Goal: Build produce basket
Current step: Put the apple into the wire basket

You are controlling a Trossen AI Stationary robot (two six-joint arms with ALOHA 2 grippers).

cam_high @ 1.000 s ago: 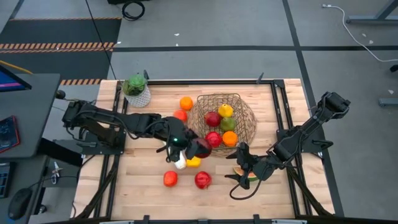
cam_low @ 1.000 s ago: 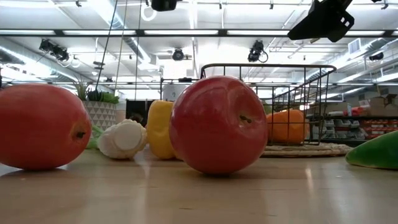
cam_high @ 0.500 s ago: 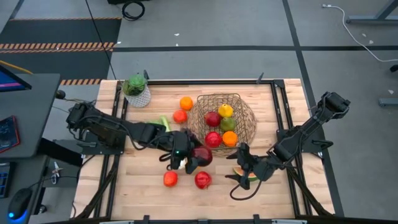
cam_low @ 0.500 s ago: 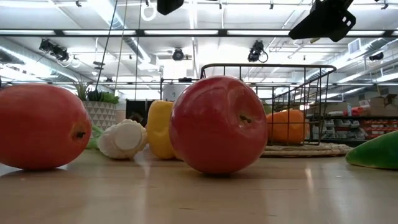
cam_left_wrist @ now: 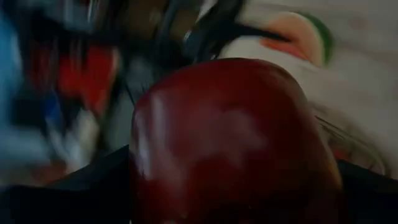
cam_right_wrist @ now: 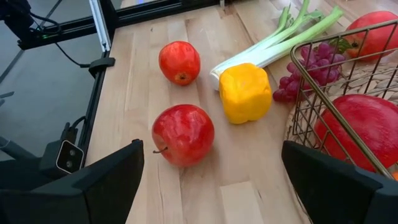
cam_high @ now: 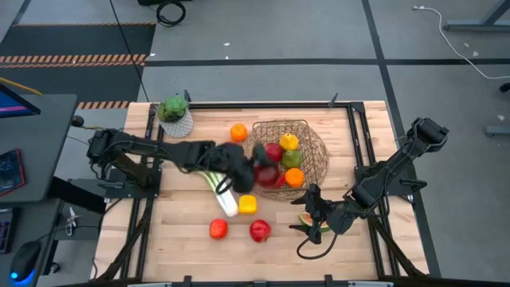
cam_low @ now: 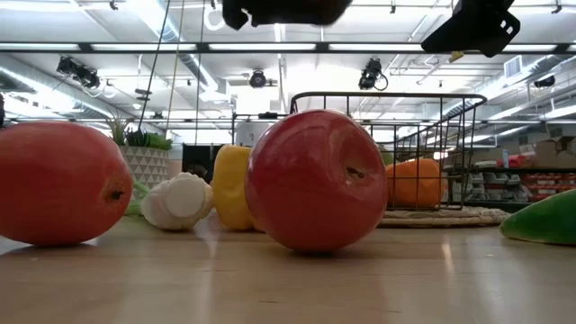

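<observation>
1. I am seeing the basket, a shallow tan wire bowl, sitting at the desk's far middle, holding a red apple, an orange, and yellow and green pieces.
2. My left hand is grasping a dark red apple over the basket's near-left rim.
3. Two red apples, one yellow pepper, one leek, grapes are lying outside.
4. My right hand is hanging released by the watermelon slice.
</observation>
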